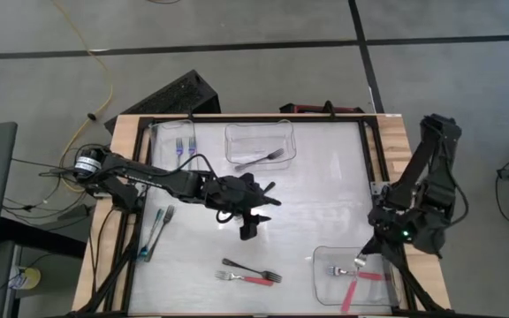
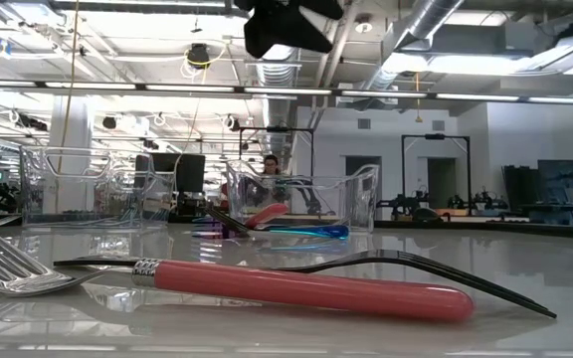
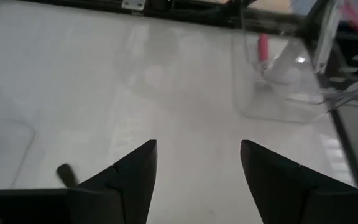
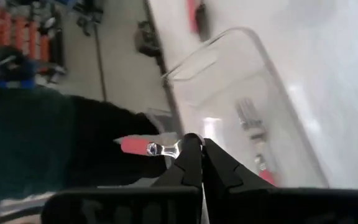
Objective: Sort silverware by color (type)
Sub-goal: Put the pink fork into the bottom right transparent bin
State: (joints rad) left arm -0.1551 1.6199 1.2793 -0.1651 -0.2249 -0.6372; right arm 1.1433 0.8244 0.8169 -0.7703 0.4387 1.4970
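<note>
Counting three clear tubs (image 1: 260, 144)

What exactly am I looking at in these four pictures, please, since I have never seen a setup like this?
Two dark robot arms work at a table, sorting forks by handle colour. One picture looks straight down, one looks level across the tabletop, and one comes from each arm's wrist. The left gripper hangs open and empty over the middle of the table. The right gripper is shut on a red fork over the near right tub, which already holds one red fork. More forks lie on the table and in the far tub.
</note>
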